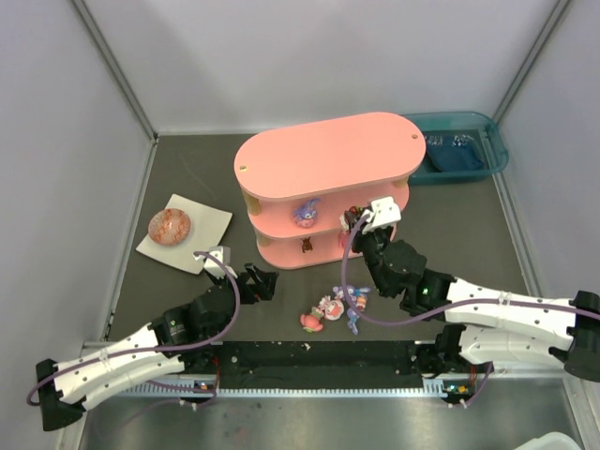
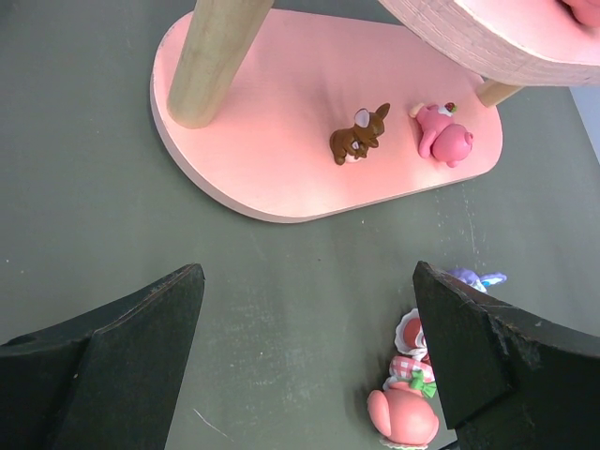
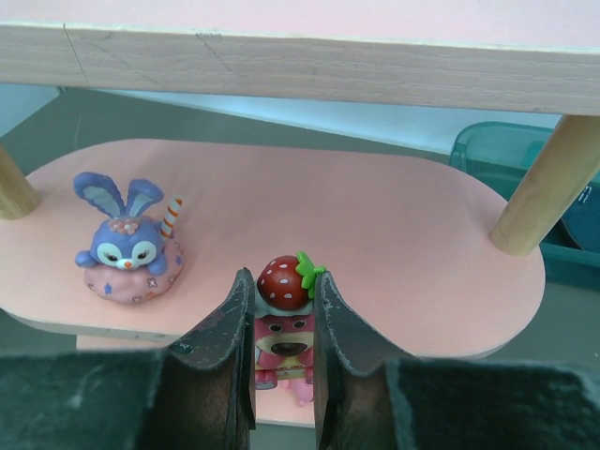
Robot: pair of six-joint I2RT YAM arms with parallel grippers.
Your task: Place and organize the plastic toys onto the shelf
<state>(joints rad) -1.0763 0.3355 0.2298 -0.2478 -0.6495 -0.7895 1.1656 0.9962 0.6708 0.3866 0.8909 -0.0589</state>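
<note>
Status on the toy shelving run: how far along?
Done: three toys on the shelf: a purple bunny on the middle tier, a brown figure and a pink figure on the bottom tier. In hand: the right end effector grips a strawberry-hat toy at the middle tier's front edge. Remaining: a cluster of toys on the table; the left end effector is open, empty, beside it.

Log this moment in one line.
right end effector: shut on pink strawberry-capped plastic bear figurine | at middle-tier front edge of pink oval wooden shelf | left end effector: open, empty
</note>
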